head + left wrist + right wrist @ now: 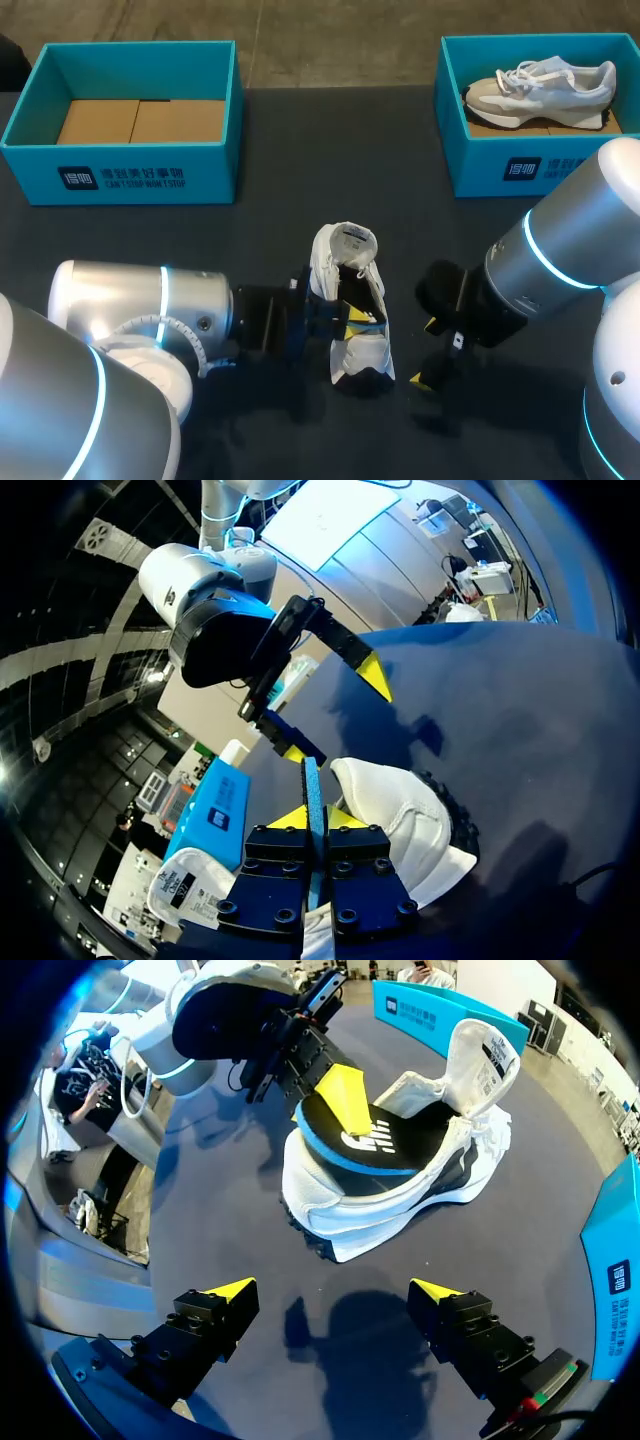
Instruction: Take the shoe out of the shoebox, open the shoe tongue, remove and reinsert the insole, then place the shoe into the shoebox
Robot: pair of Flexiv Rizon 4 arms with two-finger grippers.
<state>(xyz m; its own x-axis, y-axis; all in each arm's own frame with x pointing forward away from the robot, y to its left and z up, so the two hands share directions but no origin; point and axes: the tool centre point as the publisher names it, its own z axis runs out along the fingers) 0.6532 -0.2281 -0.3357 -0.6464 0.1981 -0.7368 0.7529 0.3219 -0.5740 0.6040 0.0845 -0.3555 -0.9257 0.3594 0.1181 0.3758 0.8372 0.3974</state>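
shoe (352, 300) mid-table, insole (370, 1140) in it | left gripper (316, 818) at its left, right gripper (332, 1288) at its right | left box (130, 175) behind-left | right box (500, 165) behind-right, second shoe (540, 85) inside

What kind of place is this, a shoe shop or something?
Likely a robot test bench, not a shop: a left arm and right arm flank a white shoe on a dark table, with teal shoeboxes behind.

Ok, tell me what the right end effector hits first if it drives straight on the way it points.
Most likely the table: the open right end effector points steeply down at it, with the shoe off to the left. The left end effector, shut on the insole, is beyond it.
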